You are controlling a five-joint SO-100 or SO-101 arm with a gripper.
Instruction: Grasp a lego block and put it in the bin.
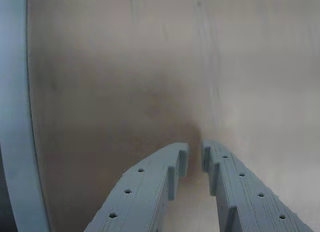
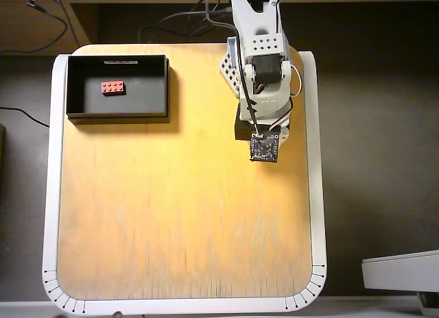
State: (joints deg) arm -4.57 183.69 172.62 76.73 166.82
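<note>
While the lego block (image 2: pixel 112 88) lies in the bin (image 2: pixel 117 114), nearly closed jaws hold nothing.

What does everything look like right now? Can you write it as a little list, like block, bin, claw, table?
block: red lego block lying flat on the bin floor, studs up
bin: black bin at the top left corner of the table in the overhead view
claw: claw empty, tips almost together with a thin gap, over bare wood
arm: folded up near the top edge of the table, right of the bin in the overhead view
table: wooden table with a white rim
task: block is already in the bin
</note>
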